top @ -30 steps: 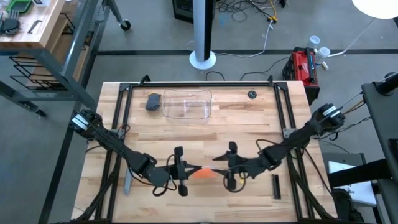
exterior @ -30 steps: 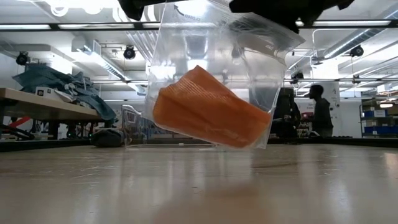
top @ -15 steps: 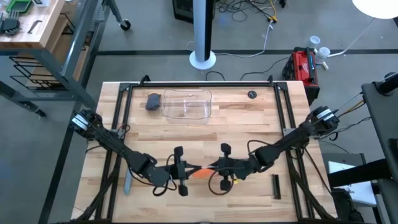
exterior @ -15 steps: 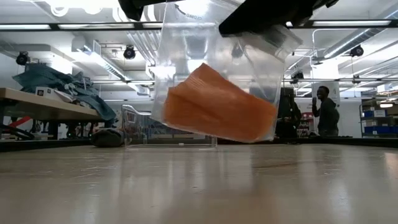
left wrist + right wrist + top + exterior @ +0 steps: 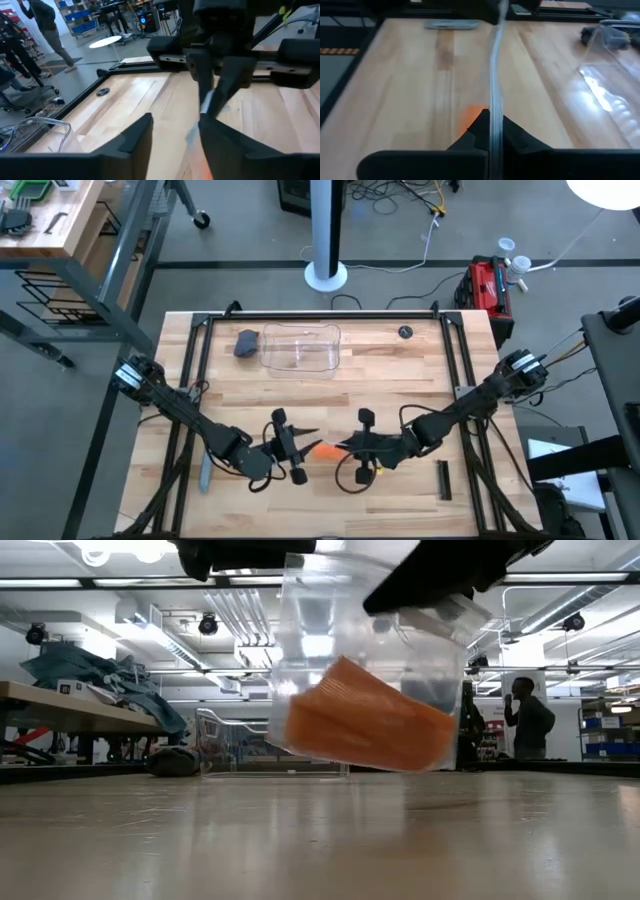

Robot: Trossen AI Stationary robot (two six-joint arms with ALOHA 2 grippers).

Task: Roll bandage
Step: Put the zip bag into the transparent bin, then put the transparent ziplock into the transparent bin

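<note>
The orange bandage (image 5: 370, 728) lies tilted in the bottom of a clear plastic wrapper (image 5: 370, 640) that hangs above the table's near middle. In the high view the bandage (image 5: 325, 450) shows between the two grippers. My right gripper (image 5: 492, 117) is shut on the wrapper. My left gripper (image 5: 176, 120) faces it from the table's left and is open, one finger on either side of the wrapper's top edge (image 5: 197, 127). Whether a finger touches that edge, I cannot tell. My right gripper pinches the wrapper's top edge (image 5: 493, 102) between its two fingers. It comes from the table's right, slanting a little downward. The wrapper hangs below the fingers, clear of the table, with the bandage sagging in its lower part.
A clear plastic tub (image 5: 300, 348) and a dark grey lump (image 5: 246, 343) stand at the far side, and a small black disc (image 5: 404, 332) lies far right. A grey stick (image 5: 205, 470) lies near left, a black bar (image 5: 443, 480) near right. People stand beyond the table.
My right gripper has shut on the wrapper's top edge. My left gripper has turned at the wrist, opened and let go of that edge. The wrapper with the bandage has swung slightly toward the right gripper and stays clear of the table.
</note>
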